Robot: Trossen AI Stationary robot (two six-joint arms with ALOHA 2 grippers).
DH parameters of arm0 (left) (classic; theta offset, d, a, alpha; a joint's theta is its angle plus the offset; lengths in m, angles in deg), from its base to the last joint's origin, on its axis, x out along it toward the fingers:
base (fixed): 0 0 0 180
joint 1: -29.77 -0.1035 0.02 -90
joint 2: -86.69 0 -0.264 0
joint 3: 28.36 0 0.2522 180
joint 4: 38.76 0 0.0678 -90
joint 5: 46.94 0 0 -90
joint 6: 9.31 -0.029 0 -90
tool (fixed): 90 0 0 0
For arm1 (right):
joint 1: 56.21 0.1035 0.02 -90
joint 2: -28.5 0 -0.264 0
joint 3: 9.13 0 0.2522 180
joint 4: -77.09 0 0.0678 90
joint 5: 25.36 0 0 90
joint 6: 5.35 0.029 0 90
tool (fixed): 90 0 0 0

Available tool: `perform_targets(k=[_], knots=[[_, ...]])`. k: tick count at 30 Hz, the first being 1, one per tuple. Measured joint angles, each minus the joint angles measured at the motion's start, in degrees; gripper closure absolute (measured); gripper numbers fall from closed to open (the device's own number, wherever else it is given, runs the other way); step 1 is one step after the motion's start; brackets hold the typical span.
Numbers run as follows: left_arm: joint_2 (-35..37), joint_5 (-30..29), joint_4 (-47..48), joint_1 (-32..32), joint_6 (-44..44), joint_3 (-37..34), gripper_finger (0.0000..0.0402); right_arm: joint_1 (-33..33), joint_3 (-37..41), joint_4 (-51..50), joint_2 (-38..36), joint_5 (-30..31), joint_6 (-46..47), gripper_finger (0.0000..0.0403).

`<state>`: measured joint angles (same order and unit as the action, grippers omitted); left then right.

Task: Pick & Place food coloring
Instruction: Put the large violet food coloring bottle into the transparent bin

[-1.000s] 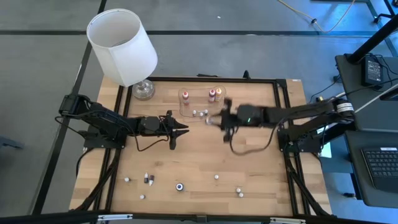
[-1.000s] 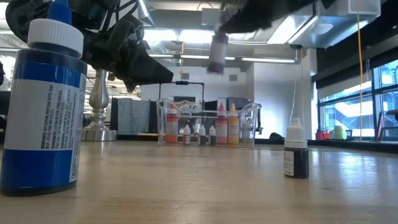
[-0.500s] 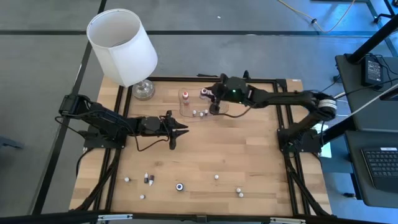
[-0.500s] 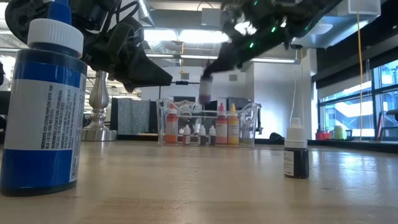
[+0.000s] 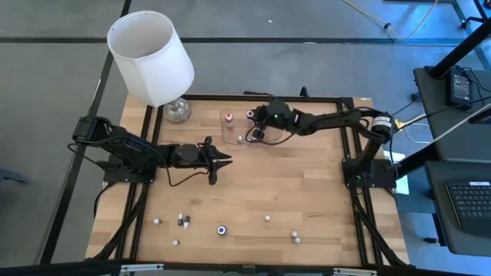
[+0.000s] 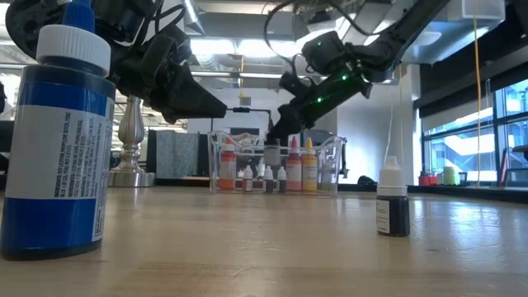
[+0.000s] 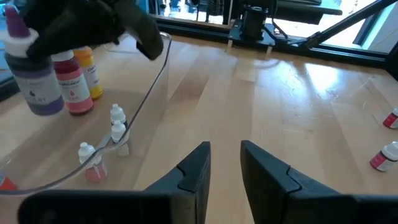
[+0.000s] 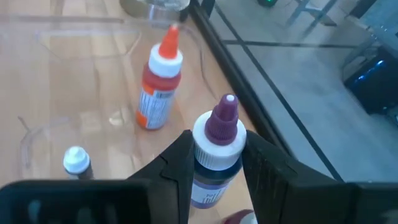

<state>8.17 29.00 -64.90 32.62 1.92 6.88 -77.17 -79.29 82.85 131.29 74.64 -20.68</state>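
Right hand (image 8: 211, 163): grips purple bottle (image 8: 214, 155) over clear tray (image 5: 230, 136), far edge of counter (image 5: 307, 192); orange bottle (image 8: 158, 87) beside. Left hand (image 7: 221, 163): open, mid-counter.

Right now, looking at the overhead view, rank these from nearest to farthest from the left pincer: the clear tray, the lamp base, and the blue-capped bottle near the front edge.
Measured from the left pincer in the high view:
1. Clear tray, just beyond the pincer toward the far edge.
2. Lamp base, at the far left corner.
3. Blue-capped bottle, near the front edge.
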Motion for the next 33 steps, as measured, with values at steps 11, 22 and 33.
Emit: perform_targets(k=[11,22,33], knots=[[0.0,0.04,-0.03,0.04,0.02,0.0,0.0319,-0.69,0.0,-0.47,2.91,0.09,3.09,0.0268],[0.0,0.15,-0.09,0.04,0.02,0.0,0.0316,-0.66,-0.02,-0.02,3.84,3.52,2.86,0.0259],[0.0,0.2,-0.09,0.04,0.04,0.0,0.0318,-0.64,-0.02,-0.32,3.84,4.35,3.06,0.0257]])
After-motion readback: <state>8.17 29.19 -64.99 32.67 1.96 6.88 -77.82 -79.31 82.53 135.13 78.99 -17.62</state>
